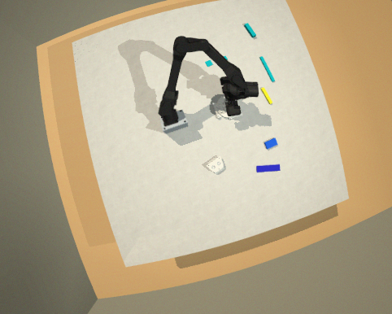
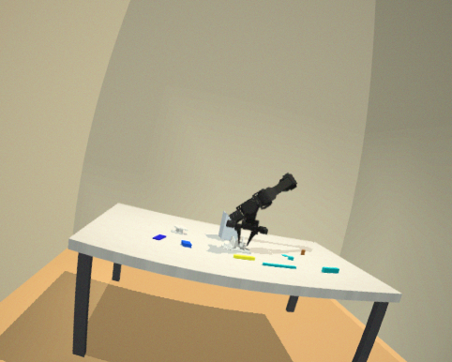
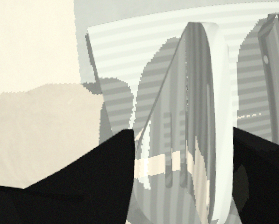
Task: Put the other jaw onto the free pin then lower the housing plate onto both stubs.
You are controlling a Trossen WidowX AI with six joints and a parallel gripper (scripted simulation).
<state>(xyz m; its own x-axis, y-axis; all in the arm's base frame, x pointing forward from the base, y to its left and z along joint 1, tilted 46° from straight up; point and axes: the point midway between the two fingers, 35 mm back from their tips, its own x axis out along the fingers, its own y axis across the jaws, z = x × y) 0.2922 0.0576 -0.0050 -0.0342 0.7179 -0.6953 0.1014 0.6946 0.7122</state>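
My gripper point(image 1: 232, 114) point(image 2: 244, 243) point(image 3: 177, 138) points down over the white base and is shut on a jaw. The held jaw point(image 3: 220, 110) is a pale, upright, tapering piece with two slots in its side. The other jaw point(image 3: 275, 75) stands to its right in the wrist view, partly cut off by the frame. The striped base plate point(image 3: 110, 42) shows behind and below both jaws. The pins and the gear teeth cannot be made out. The white housing plate point(image 1: 215, 164) point(image 2: 179, 230) lies apart on the table, with two round marks on it.
A blue block point(image 1: 271, 143) point(image 2: 186, 244), a dark blue bar point(image 1: 267, 168) point(image 2: 159, 237), a yellow bar point(image 1: 267, 95) point(image 2: 244, 257), a long teal bar point(image 1: 267, 69) point(image 2: 278, 265) and a teal block point(image 1: 250, 30) point(image 2: 330, 270) lie around. A brown block point(image 2: 303, 252) stands further right.
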